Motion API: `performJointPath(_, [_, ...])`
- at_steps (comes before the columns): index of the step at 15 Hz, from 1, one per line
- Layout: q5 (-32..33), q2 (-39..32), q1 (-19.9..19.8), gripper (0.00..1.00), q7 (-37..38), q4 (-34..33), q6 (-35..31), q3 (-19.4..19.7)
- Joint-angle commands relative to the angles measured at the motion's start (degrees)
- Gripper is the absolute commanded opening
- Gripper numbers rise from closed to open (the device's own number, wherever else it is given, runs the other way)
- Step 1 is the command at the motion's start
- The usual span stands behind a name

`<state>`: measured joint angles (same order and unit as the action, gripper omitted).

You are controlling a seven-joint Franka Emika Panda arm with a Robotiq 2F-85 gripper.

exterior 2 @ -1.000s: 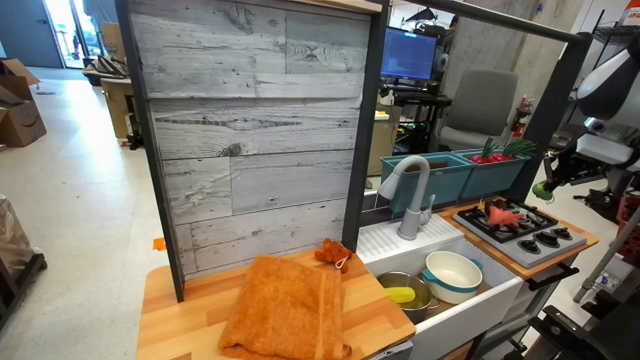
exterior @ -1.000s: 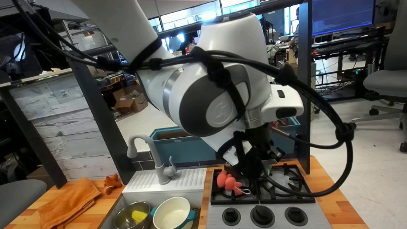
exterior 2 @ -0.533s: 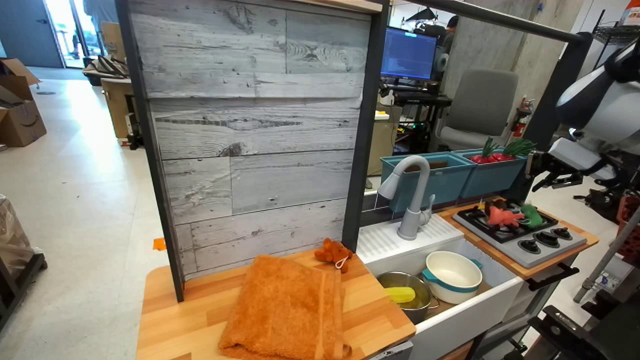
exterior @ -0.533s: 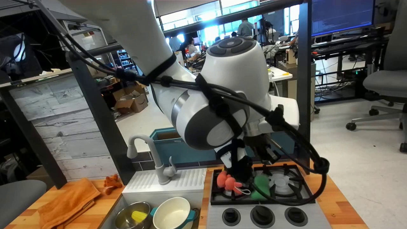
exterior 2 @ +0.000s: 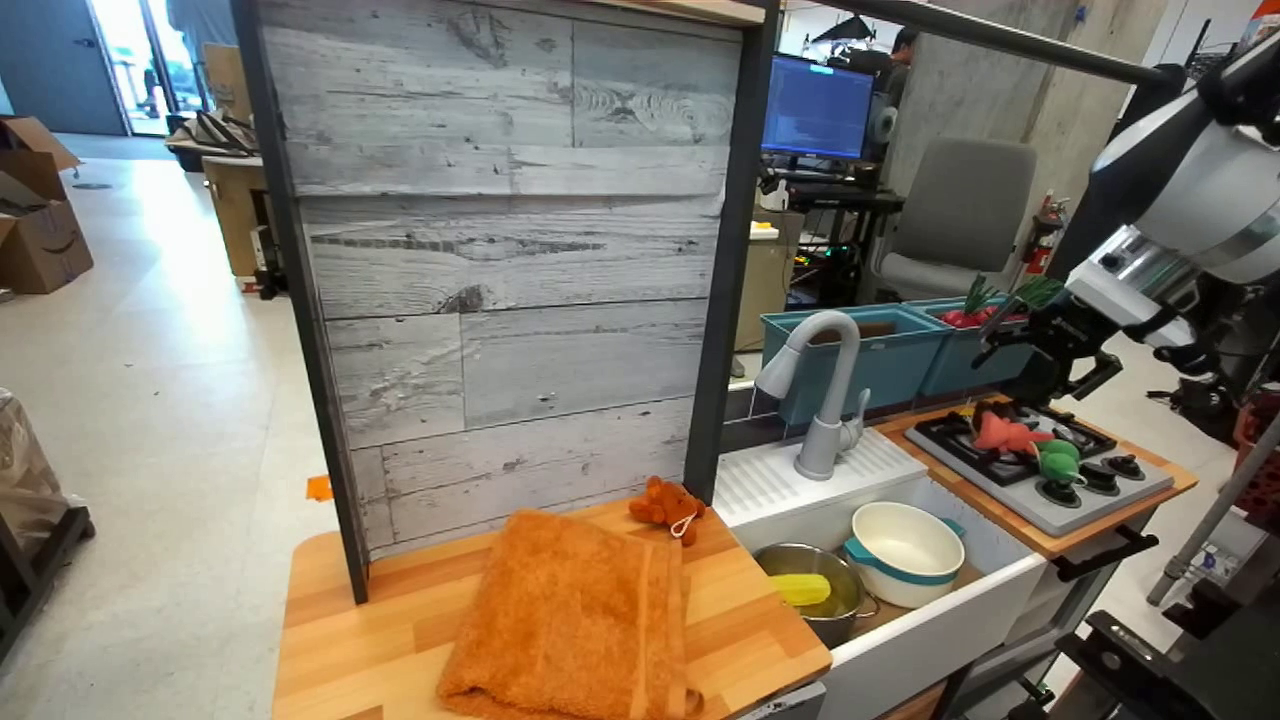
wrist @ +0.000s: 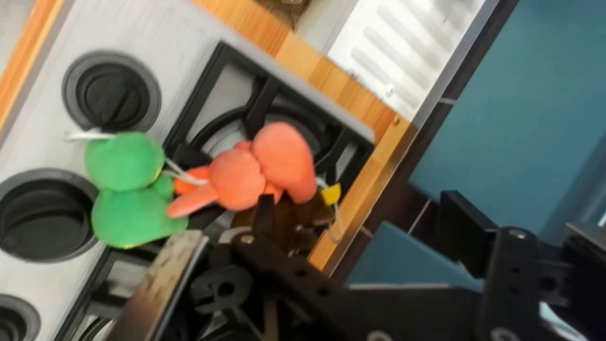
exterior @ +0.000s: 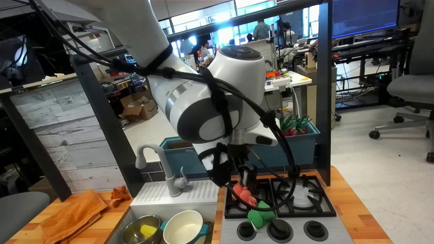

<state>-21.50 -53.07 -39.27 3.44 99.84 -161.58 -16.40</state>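
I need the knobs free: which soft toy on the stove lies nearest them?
The green toy, beside the knobs; the pink toy and brown toy lie farther back, over the black grate.

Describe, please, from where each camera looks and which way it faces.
In an exterior view: seemingly in front, above the counter, facing the sink and stove; the arm shows at top.
In an exterior view: nearest the orange towel, above it, facing diagonally toward the stove; the arm shows at right.
Wrist view: on the arm, facing down at the green toy and coral toy; the open gripper shows.
Both exterior views share the sink, stove, arm, green toy and coral toy.
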Motion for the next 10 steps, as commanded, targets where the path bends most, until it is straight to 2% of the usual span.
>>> performJointPath(1, [-3.08, 9.29, -0.37, 1.00, -4.23, 7.71, 11.80, -1.25])
performJointPath(5, [-2.46, 21.62, 5.24, 1.00, -4.06, 16.99, 26.53, 3.42])
performJointPath(6, [-5.04, 14.35, 6.20, 1.00, -5.52, 10.24, 22.46, 4.61])
performJointPath(8, [-6.44, 16.94, 8.76, 1.00, -5.60, 11.73, 23.70, 6.84])
performJointPath(10, [-6.74, 16.10, 9.49, 1.00, -5.73, 11.16, 23.59, 7.64])
